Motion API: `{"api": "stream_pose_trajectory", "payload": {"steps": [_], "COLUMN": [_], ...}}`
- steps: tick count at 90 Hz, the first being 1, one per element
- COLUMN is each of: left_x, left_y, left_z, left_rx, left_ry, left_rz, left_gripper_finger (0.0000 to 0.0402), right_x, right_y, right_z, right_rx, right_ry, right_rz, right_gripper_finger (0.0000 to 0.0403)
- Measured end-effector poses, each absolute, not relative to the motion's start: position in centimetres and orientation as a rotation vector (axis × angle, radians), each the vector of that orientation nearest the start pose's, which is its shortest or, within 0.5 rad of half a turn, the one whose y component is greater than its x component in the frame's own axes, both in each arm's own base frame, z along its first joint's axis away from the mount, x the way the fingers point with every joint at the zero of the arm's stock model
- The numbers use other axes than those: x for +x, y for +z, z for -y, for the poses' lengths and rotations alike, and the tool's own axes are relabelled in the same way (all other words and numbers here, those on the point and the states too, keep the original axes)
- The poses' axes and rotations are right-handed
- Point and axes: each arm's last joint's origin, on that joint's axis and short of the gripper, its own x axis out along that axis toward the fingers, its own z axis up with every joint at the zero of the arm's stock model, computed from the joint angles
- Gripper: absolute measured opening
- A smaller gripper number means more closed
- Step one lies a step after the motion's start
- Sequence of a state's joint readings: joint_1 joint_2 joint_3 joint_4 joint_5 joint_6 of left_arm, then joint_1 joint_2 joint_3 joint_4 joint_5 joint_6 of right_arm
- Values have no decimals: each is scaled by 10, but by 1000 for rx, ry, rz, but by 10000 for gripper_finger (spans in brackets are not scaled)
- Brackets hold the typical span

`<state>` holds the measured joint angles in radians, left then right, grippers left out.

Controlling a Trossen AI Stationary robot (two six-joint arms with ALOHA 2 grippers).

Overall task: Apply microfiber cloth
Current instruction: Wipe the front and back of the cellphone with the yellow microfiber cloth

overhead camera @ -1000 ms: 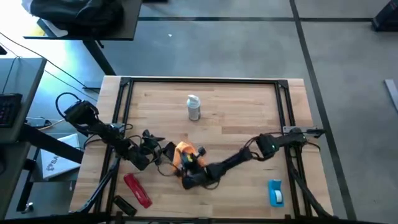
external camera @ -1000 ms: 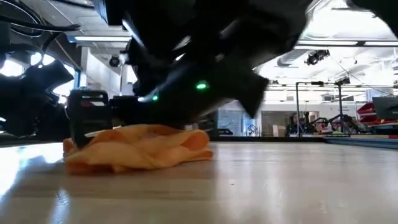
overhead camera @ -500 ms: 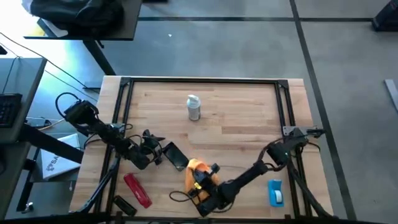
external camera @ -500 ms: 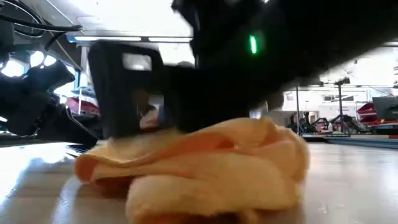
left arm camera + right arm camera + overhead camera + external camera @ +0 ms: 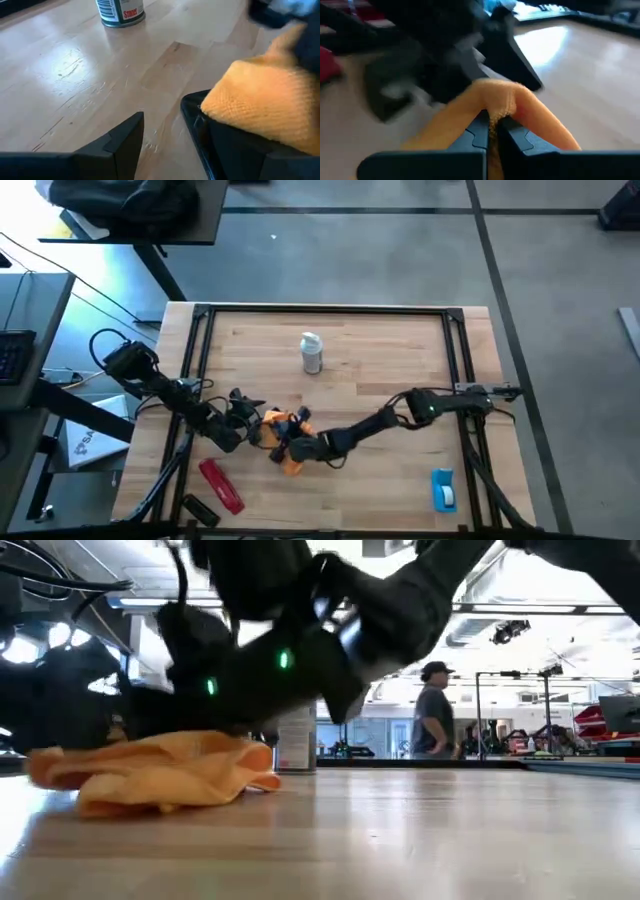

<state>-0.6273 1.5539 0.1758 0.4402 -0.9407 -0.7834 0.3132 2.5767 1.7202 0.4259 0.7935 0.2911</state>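
Cloth (image 5: 288, 442) dragged leftward — right tool (image 5: 493, 126) low.

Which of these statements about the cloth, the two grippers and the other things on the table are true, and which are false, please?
1. The right gripper is shut on the microfiber cloth. True.
2. The left gripper is shut on the cloth. False: its fingers stand apart, with the cloth lying beyond one of them.
3. The cloth is lifted clear of the table. False: the low view shows it resting on the wood.
4. A can stands upright on the far side of the table from the cloth. True.
5. The red oblong object lies under the cloth. False: it lies apart, near the table's front edge.
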Motion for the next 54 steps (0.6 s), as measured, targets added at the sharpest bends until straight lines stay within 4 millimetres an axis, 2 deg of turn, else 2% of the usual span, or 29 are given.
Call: {"api": "stream_pose_trajectory", "payload": {"steps": [11,23,42,54], "left_x": [153,153,152,152], "left_y": [70,70,70,70], "left_z": [82,82,81,81], "left_rx": [-85,-85,-79,-77], "left_ry": [508,506,513,516], "left_rz": [-501,-503,-503,-501], "left_gripper_finger": [204,204,204,204], "right_x": [498,479,445,430], "right_y": [58,55,47,53], "right_z": [-165,-203,-258,-280], "right_rx": [27,41,154,101], "right_ry": [-564,-588,-530,-516], "right_rz": [-322,-310,-335,-314], "right_gripper_finger": [0,0,0,0]}}
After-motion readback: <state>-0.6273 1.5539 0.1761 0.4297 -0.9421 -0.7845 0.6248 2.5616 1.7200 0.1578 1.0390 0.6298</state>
